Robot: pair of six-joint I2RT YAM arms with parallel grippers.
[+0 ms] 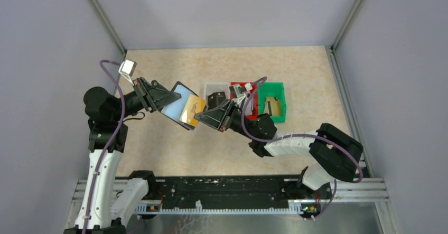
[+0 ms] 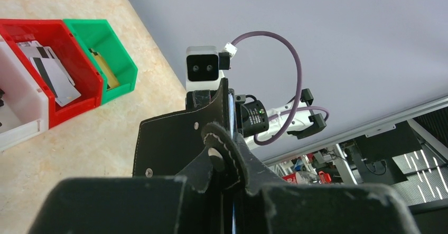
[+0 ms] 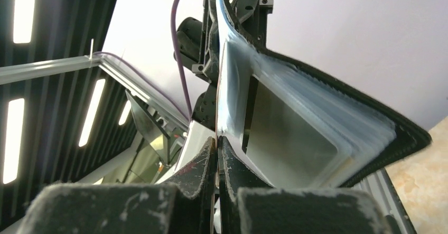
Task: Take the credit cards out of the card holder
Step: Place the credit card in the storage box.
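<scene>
The black card holder (image 1: 173, 101) hangs open in the air left of centre, its pale blue inside facing up. My left gripper (image 1: 164, 99) is shut on its left edge. In the left wrist view the holder's black back and snap tab (image 2: 169, 144) stand between that gripper's (image 2: 232, 192) jaws. A gold credit card (image 1: 192, 109) sticks out of the holder's right side. My right gripper (image 1: 202, 117) is shut on that card's near corner. In the right wrist view its jaws (image 3: 217, 149) pinch a thin edge, with the holder's clear sleeves (image 3: 317, 133) fanned out to the right.
Behind the right arm stand a white bin (image 1: 214, 89), a red bin (image 1: 252, 110) and a green bin (image 1: 274, 102). The red bin (image 2: 79, 65) holds grey-white striped cards (image 2: 50, 75). A gold card (image 2: 105, 70) lies in the green bin. Grey walls close off three sides of the table.
</scene>
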